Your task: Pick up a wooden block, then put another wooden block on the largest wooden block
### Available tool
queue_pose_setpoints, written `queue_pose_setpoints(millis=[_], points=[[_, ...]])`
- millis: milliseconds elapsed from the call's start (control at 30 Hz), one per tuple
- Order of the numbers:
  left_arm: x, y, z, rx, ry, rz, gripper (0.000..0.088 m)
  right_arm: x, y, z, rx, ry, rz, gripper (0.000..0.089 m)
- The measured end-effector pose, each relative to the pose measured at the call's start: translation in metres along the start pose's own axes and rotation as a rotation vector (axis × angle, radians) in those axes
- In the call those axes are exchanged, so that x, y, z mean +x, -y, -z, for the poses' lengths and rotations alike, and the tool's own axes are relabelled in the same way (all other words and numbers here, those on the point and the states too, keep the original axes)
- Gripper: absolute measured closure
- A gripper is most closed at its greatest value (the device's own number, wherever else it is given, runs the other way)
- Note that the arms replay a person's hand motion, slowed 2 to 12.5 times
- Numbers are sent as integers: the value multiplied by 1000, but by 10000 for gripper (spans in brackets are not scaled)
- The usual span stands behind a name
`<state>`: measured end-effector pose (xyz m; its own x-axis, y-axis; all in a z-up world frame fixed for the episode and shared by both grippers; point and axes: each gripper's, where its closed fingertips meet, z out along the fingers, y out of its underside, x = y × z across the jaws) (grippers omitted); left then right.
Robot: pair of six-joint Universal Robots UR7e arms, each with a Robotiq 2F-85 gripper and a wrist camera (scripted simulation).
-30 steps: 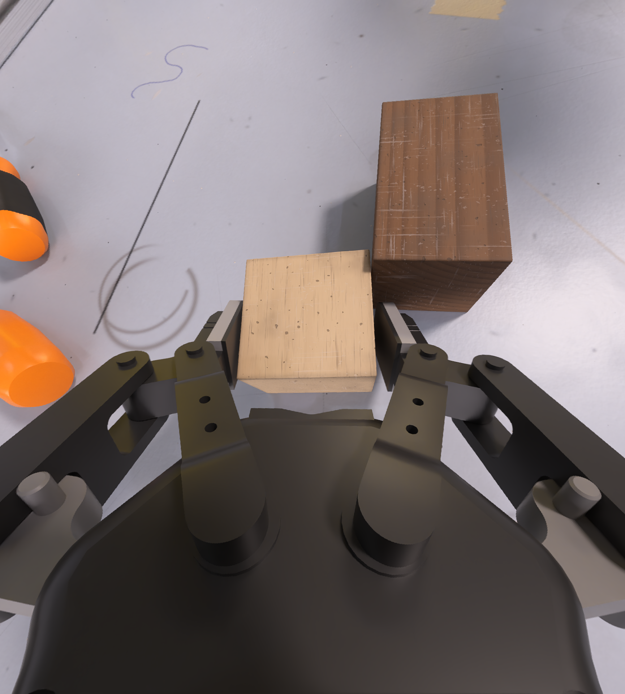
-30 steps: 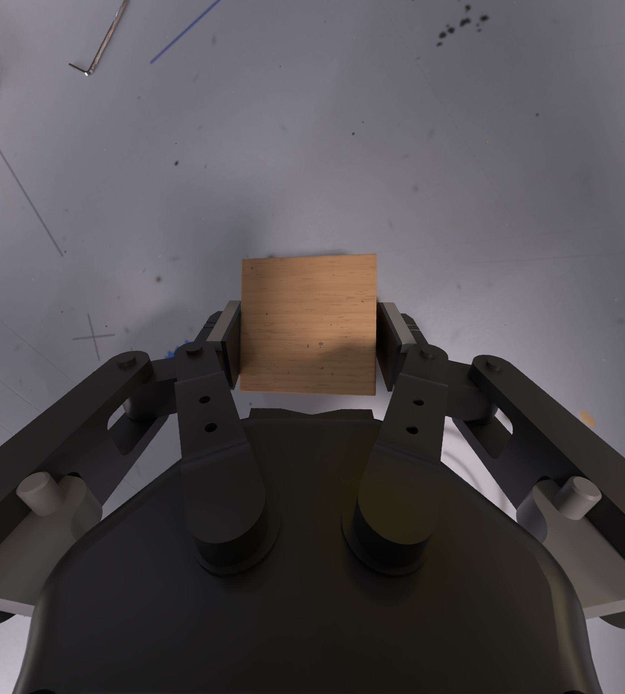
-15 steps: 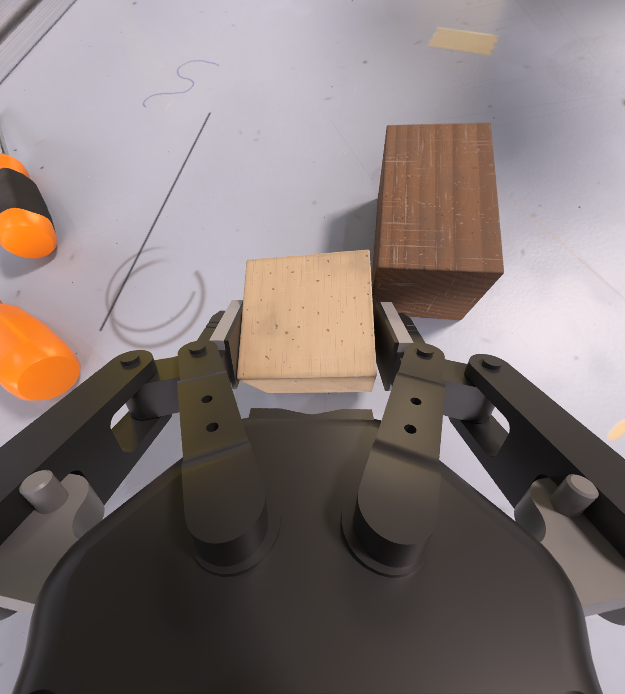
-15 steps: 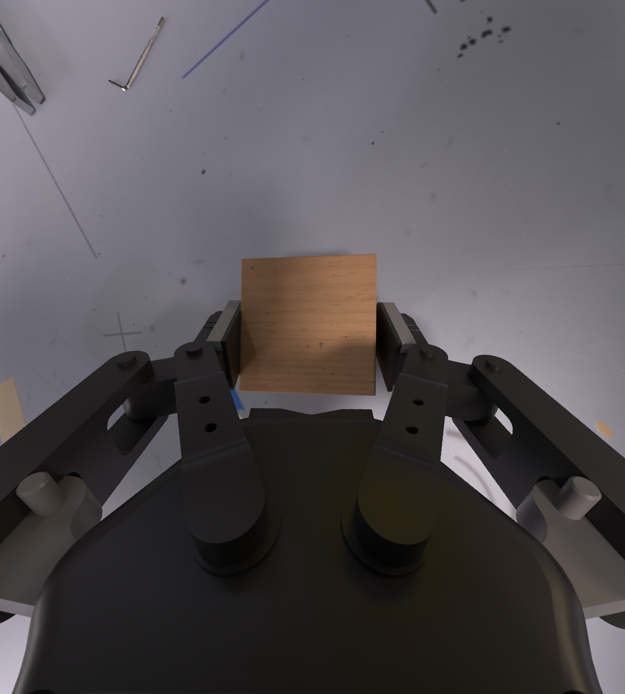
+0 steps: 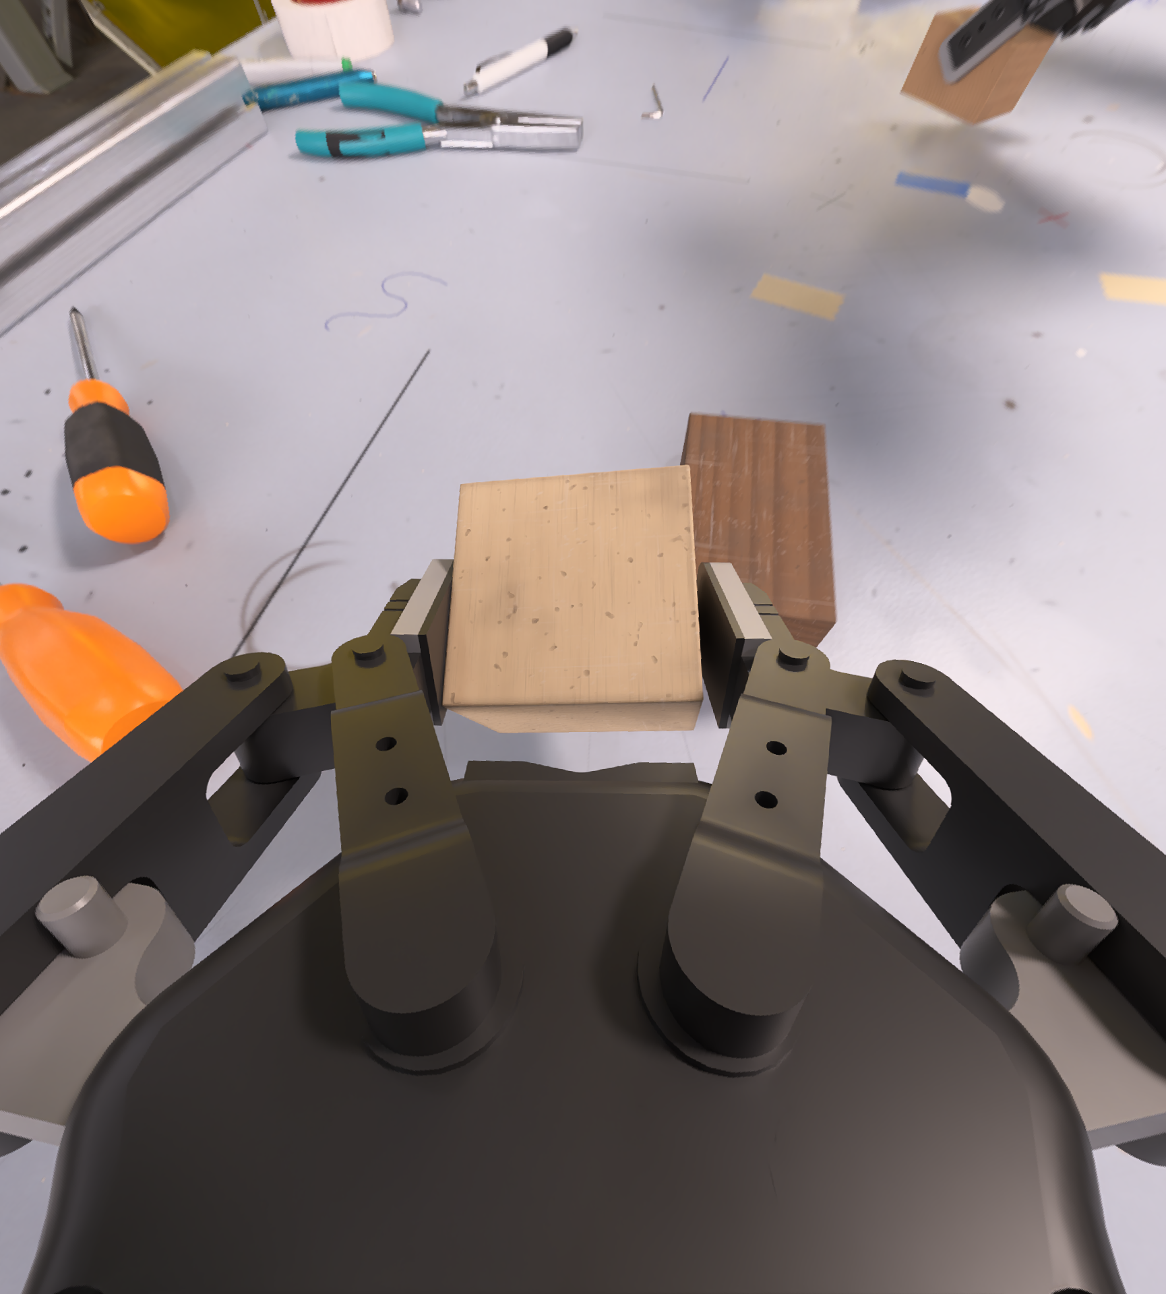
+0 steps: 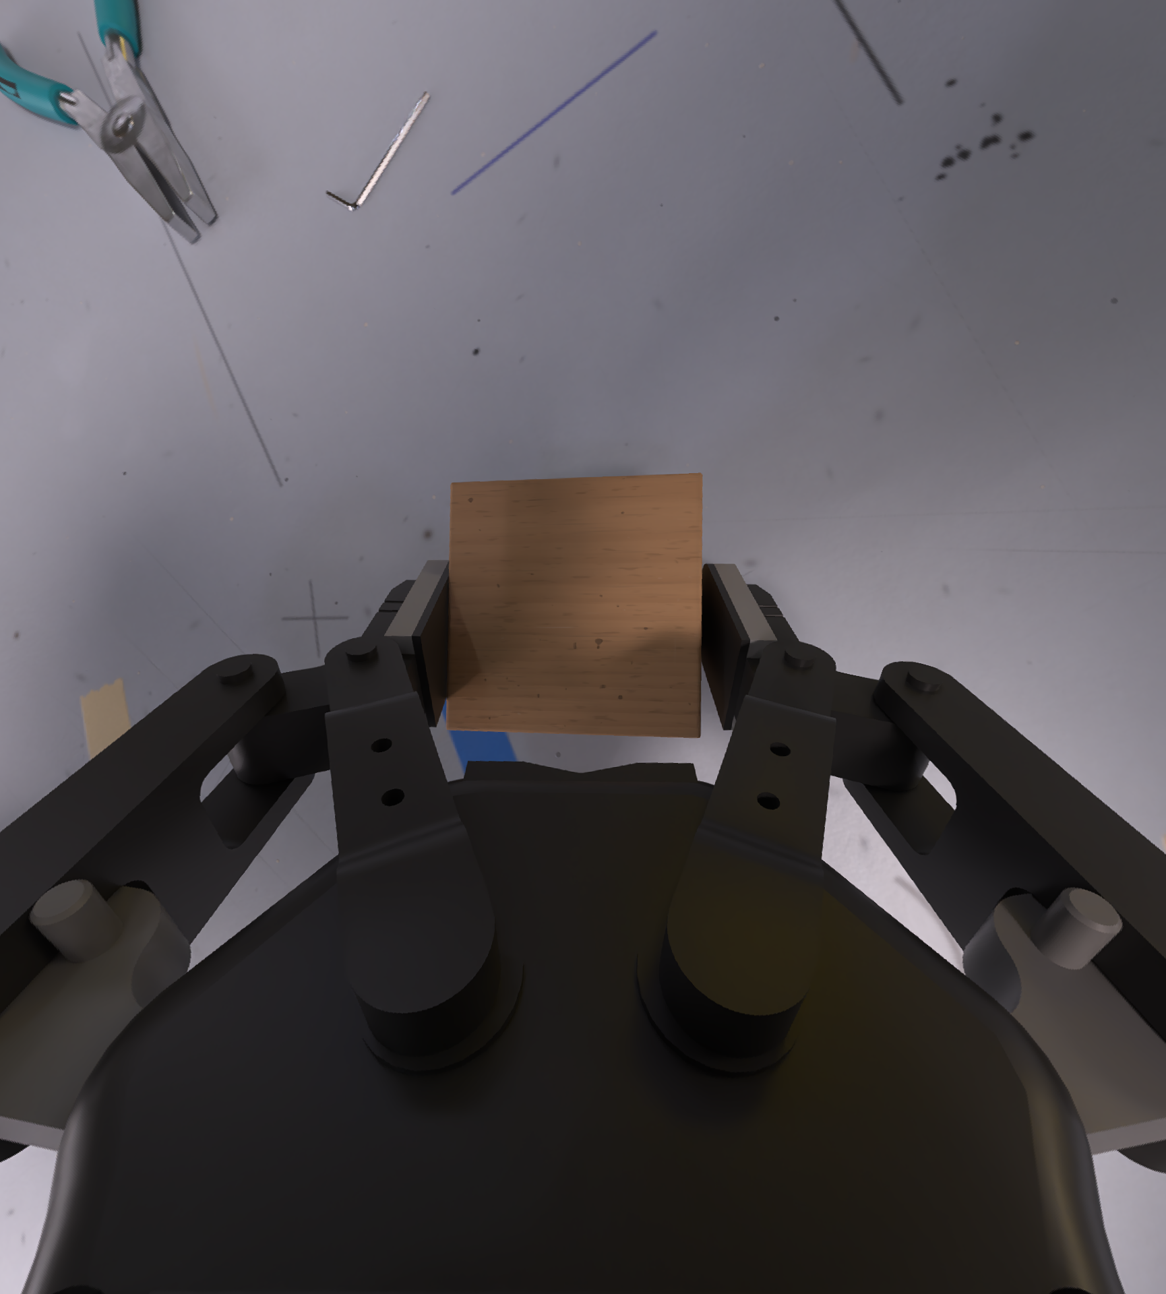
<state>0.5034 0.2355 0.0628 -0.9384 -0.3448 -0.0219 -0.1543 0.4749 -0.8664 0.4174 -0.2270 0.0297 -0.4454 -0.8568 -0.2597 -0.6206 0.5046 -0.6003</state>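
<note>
My left gripper [image 5: 572,602] is shut on a pale wooden block [image 5: 570,595] and holds it above the table. The large dark brown wooden block [image 5: 766,511] lies on the table just beyond and right of it, partly hidden by the pale block. My right gripper [image 6: 574,616] is shut on a mid-brown wooden block [image 6: 574,606], lifted off the table. That block and gripper also show far off in the left wrist view [image 5: 979,66], high at the top right.
Two orange screwdrivers [image 5: 111,476] [image 5: 69,665] lie left of the left gripper. Teal pliers [image 5: 440,122], a marker [image 5: 521,59], a hex key [image 5: 654,101], a white roll [image 5: 331,24] and a metal rail [image 5: 76,182] lie farther back. Pliers [image 6: 118,126] and a hex key [image 6: 384,154] show in the right wrist view.
Both grippers have risen with their blocks. The left view has tilted up, so the dark block looks smaller and lower and the far tools have come into view.
</note>
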Motion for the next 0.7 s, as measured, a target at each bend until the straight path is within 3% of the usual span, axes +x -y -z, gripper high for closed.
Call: queue_pose_setpoints(millis=[367,700], points=[[23,40,7,110,-44,-7,313,-14,6,3,22,49,19,305],[44,45,-6,38,-47,-102,313,-24,7,2,23,102,25,305]])
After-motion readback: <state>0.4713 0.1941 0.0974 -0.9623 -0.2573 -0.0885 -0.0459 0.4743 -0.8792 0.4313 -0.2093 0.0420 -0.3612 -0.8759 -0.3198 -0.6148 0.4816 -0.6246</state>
